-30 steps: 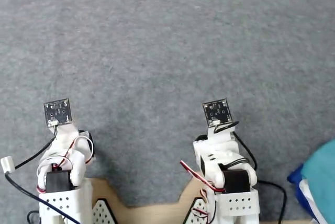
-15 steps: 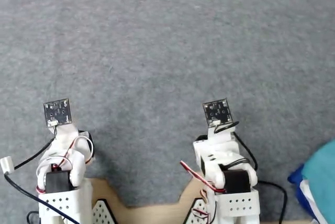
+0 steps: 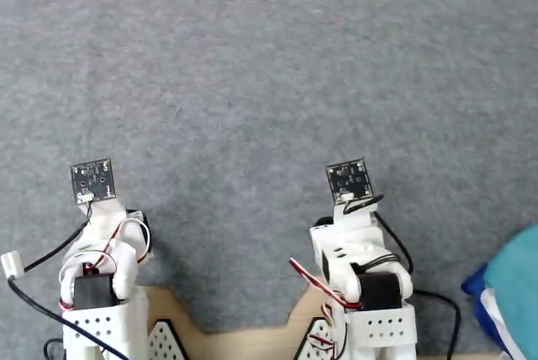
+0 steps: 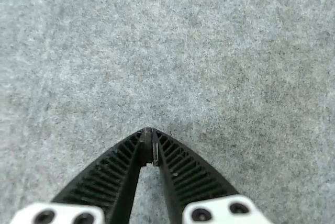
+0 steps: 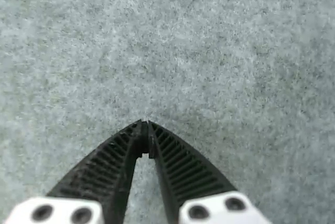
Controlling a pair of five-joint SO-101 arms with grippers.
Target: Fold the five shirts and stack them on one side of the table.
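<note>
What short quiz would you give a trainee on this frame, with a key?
1. True or false: the left gripper is holding a shirt.
2. In the high view, where is the pile of teal and blue cloth? A) top left corner, B) lower right corner, C) centre.
3. Fill in: the right gripper has its jaws ____, with nothing between them.

Key: 1 false; 2 B; 3 shut.
</note>
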